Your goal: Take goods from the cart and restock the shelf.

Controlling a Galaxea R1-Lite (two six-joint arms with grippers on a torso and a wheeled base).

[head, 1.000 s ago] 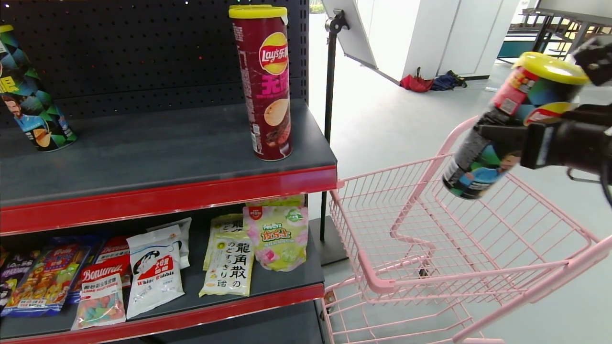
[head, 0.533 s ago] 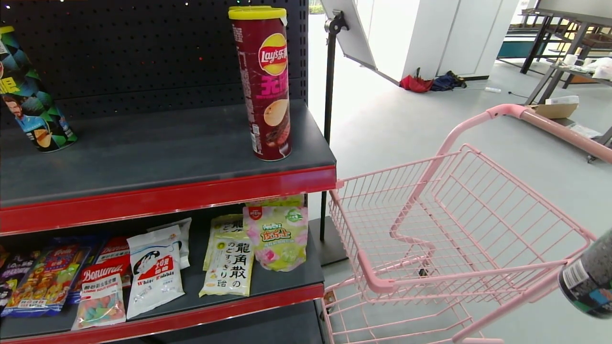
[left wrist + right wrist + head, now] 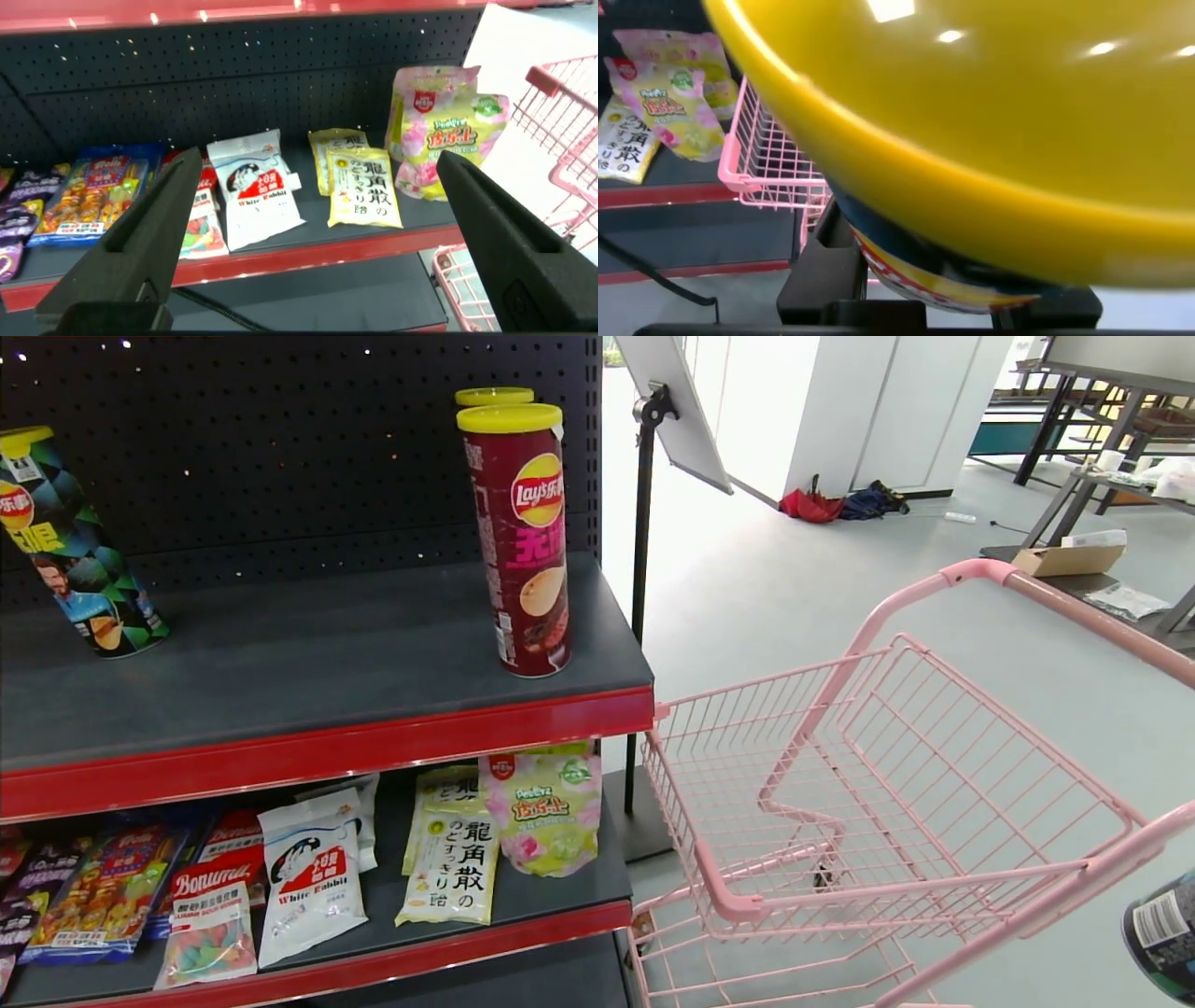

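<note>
Shelf (image 3: 327,644) sits left of pink cart (image 3: 896,784); left gripper (image 3: 318,159), also left of cart, spread wide; right gripper (image 3: 938,280) clamps yellow-lidded chip can (image 3: 1162,933) just right of cart.

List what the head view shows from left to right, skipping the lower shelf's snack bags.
green-patterned chip can → maroon chip can → black stand pole → pink cart → dark chip can at the lower right edge
</note>
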